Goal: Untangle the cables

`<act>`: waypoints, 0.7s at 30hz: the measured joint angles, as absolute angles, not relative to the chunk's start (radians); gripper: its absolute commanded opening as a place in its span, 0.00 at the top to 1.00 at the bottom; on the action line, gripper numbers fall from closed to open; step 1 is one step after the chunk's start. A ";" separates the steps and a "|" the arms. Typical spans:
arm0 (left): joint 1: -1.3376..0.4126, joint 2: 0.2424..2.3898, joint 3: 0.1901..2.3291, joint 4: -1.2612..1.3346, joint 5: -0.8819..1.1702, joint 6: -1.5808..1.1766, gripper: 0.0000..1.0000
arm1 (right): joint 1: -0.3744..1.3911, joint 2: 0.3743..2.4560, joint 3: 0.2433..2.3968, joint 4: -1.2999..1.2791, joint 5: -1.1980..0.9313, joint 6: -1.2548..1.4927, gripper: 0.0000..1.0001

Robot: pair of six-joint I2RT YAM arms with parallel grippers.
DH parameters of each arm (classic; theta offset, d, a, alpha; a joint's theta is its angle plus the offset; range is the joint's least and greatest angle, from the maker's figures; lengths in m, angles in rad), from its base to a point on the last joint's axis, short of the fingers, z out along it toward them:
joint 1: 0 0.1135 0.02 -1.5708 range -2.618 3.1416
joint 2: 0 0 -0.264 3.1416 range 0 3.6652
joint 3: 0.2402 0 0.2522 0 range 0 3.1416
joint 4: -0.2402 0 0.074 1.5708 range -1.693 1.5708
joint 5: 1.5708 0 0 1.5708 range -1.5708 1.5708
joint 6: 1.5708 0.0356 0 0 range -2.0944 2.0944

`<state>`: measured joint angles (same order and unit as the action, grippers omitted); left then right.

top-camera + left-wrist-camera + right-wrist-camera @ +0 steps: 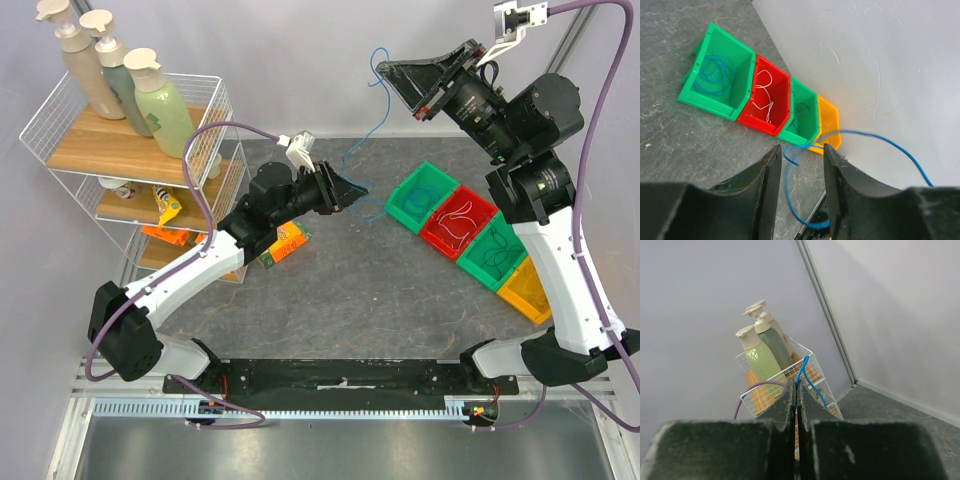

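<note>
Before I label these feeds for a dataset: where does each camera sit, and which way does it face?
Top external: above and behind the robot, looking down at the table; the left arm, right arm, left gripper and right gripper show.
Left wrist: on the left arm, facing the row of bins and the wall past its own open fingers.
Right wrist: on the raised right arm, facing the wire shelf and pump bottles past its own shut fingers.
Shared: the blue cable shows in all three views.

Open tabletop lies between the wire rack and bins.
</note>
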<state>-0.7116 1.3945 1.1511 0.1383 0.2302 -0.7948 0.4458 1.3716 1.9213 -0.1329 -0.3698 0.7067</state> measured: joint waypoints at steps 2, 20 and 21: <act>-0.710 1.393 1.151 0.139 0.239 -0.795 0.42 | 0.440 1.369 1.922 -0.138 -0.369 0.702 1.00; -0.709 1.380 1.137 0.126 0.260 -0.797 0.34 | 0.434 1.326 1.932 -0.145 -0.369 0.677 1.00; -0.709 1.375 1.131 0.121 0.259 -0.797 0.34 | 0.434 1.326 1.932 -0.146 -0.368 0.675 1.00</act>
<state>-0.7090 1.3746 1.1305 0.1215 0.2592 -0.7967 0.4339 1.3262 1.9324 -0.1459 -0.3683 0.6754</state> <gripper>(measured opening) 0.671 0.007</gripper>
